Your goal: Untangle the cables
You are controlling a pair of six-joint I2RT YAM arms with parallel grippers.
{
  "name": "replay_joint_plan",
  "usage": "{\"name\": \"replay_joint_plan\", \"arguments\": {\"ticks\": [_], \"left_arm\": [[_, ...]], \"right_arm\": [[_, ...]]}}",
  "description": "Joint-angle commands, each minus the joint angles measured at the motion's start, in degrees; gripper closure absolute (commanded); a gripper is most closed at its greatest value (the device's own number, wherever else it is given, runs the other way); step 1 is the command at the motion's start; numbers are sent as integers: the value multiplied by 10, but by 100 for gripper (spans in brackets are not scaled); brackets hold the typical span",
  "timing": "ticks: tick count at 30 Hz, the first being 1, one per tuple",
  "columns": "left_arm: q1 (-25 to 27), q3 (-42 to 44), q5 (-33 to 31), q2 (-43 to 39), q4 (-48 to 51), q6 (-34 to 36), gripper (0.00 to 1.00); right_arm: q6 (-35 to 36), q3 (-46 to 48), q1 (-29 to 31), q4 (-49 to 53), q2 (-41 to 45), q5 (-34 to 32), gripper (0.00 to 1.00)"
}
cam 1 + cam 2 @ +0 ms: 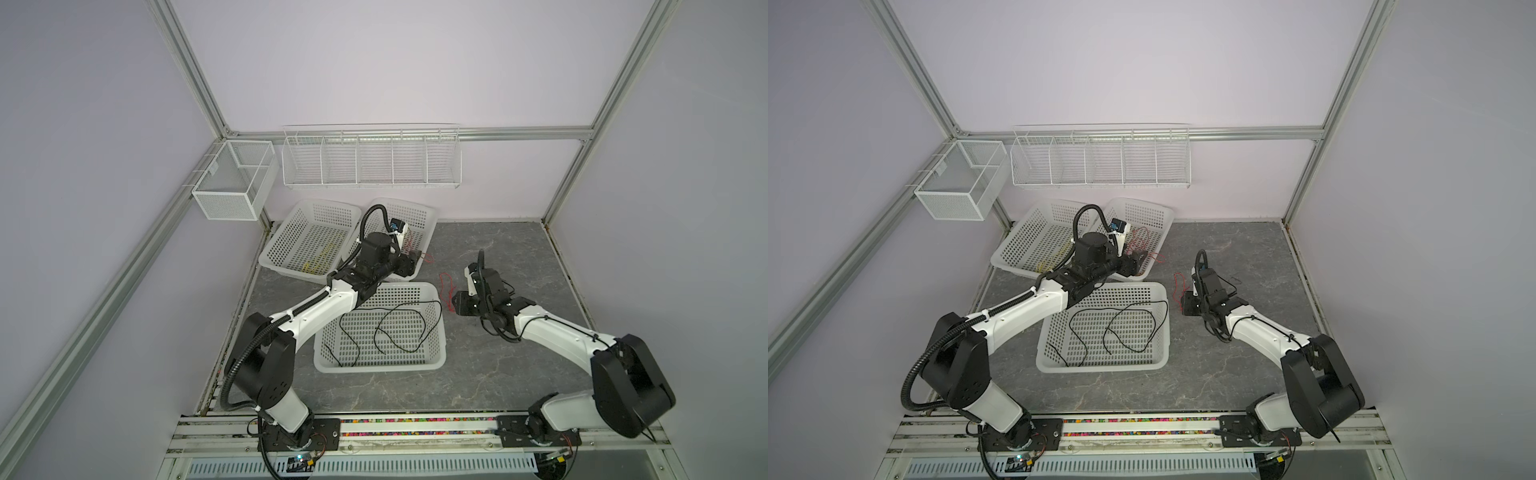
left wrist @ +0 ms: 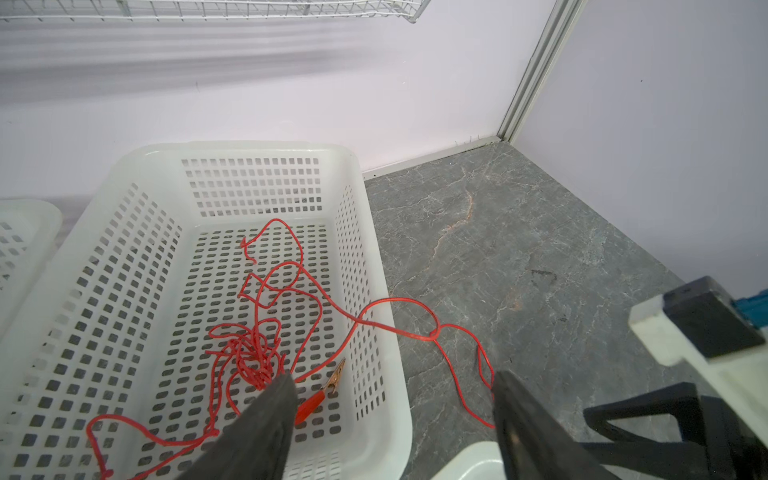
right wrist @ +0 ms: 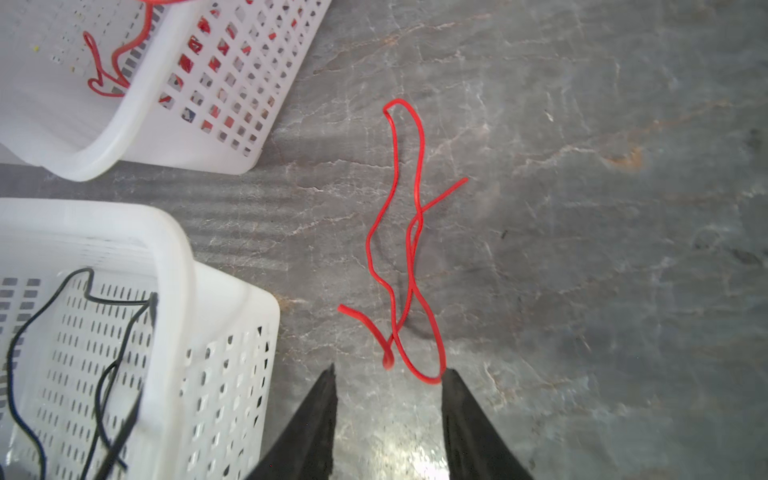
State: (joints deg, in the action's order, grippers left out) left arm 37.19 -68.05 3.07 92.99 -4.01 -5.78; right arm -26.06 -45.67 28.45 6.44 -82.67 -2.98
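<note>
- Red cable (image 3: 419, 210): one loose strand, folded into long loops that cross. It lies flat on the table (image 3: 582, 270), beside the near basket (image 3: 174, 257) and apart from it.
- Red tangle (image 2: 253, 353): bunched on the floor of the right basket (image 2: 249, 147). One strand climbs over the side wall and runs out onto the table.
- Black cables (image 3: 116, 301): loose curves inside the near basket.
- Yellow cables (image 1: 320, 257): lying in the left basket (image 1: 307, 203), at the back.
- Left gripper (image 2: 392, 374): jaws spread wide, clamping nothing. One finger hangs over the tangle; the other is outside the basket wall, above the table.
- Right gripper (image 3: 390, 369): jaws parted, gripping nothing. The red cable's nearest loop lies between the fingertips, close against one; whether they touch cannot be told.
</note>
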Motion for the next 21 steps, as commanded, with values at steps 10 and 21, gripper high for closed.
{"name": "replay_joint_plan", "arguments": {"ticks": [10, 21], "left_arm": [[3, 17, 3, -24, -6, -5, 26], [3, -24, -10, 10, 35, 3, 26]], "right_arm": [[7, -42, 17, -12, -81, -43, 53], [10, -39, 18, 7, -90, -73, 93]]}}
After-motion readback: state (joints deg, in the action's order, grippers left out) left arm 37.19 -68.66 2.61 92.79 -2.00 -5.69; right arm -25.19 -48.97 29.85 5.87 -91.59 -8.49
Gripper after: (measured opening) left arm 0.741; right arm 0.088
